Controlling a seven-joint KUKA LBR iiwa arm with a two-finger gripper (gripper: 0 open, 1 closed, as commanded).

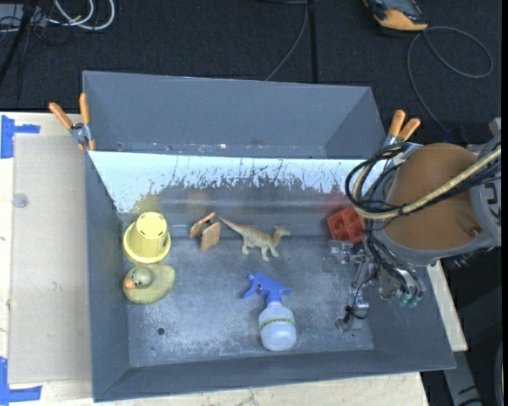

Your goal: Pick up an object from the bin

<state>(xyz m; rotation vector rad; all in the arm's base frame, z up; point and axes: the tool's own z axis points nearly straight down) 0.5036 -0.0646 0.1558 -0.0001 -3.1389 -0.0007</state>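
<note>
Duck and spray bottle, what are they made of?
The yellow duck looks like rubber or plastic, going by its smooth, rounded, moulded shape. The spray bottle seems plastic too, with a whitish, milky body and a bright blue trigger head. Looks alone can't settle it.

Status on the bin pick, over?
Gripper low at view-right of bin, nothing seen held. Nearest: red block behind it, spray bottle to view-left. Nothing in the way.
</note>
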